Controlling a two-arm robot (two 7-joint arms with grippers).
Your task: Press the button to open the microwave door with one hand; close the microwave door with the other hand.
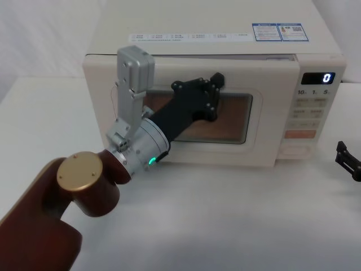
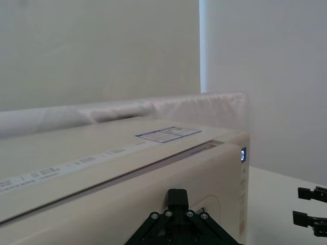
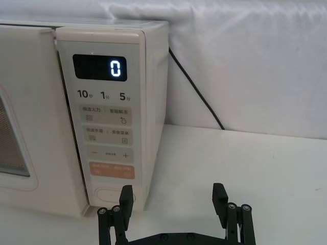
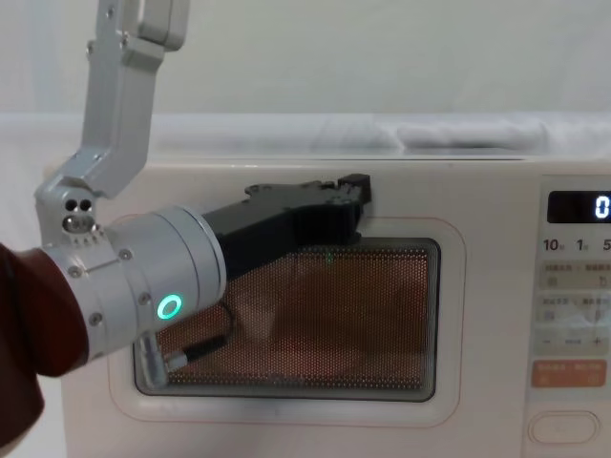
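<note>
Microwave door (image 4: 286,205) cream-white, thin pink outline; window (image 4: 325,320) dark w/ fine reddish-brown dot mesh. Keypad strip (image 3: 107,127) cream, grey lettering; display (image 3: 99,67) black w/ white "0". Orange key (image 3: 112,170); button (image 3: 110,194) cream, thin outline. Left gripper (image 1: 211,90) black, wrist (image 4: 143,286) silver w/ green ring. Right gripper (image 3: 173,204) black.

The left black two-finger gripper (image 1: 216,81) and its grey jointed arm lie across the cream-white microwave door with its dark glass window (image 1: 237,121), blocking much of the door's front. The narrow cream keypad strip (image 3: 107,127) and its wide cream pill-shaped button (image 3: 110,194) stand unobstructed. The right black gripper (image 3: 172,196) hangs near them, fingers spread, over bare white tabletop (image 3: 230,158).
</note>
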